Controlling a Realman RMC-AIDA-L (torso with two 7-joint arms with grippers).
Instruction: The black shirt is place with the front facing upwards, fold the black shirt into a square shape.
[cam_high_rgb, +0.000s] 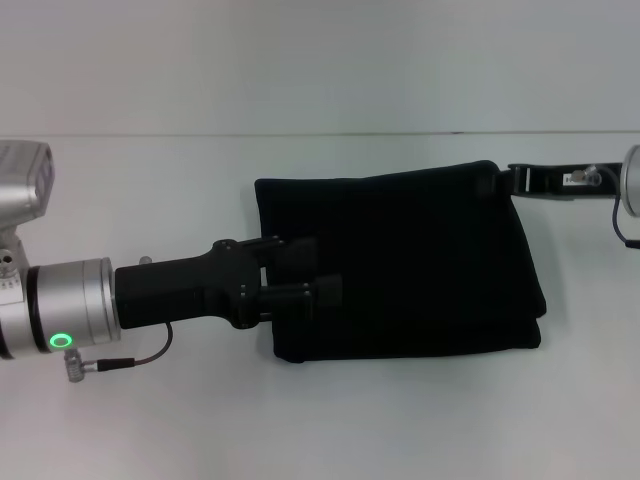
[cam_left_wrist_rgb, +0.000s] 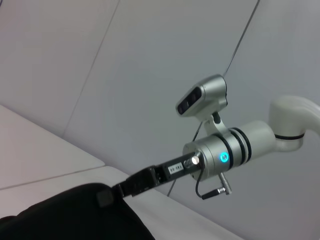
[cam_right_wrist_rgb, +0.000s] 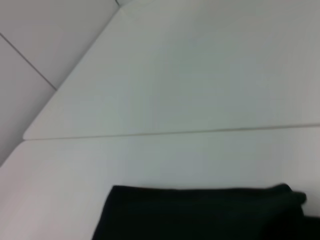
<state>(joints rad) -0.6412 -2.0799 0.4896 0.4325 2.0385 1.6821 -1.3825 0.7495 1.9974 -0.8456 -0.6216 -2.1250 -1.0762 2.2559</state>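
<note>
The black shirt (cam_high_rgb: 420, 260) lies folded into a rough rectangle on the white table (cam_high_rgb: 150, 200); its lettering and neck label are hidden. My left gripper (cam_high_rgb: 315, 268) is open, its two fingers spread over the shirt's left edge. My right gripper (cam_high_rgb: 503, 180) is at the shirt's far right corner and is shut on the cloth there. The left wrist view shows the right gripper (cam_left_wrist_rgb: 107, 196) meeting that corner of the shirt (cam_left_wrist_rgb: 65, 215). The right wrist view shows the shirt's far edge (cam_right_wrist_rgb: 200, 215).
The table's far edge (cam_high_rgb: 320, 133) runs just behind the shirt, with another white tabletop beyond it. Bare white tabletop lies to the left of the shirt and in front of it.
</note>
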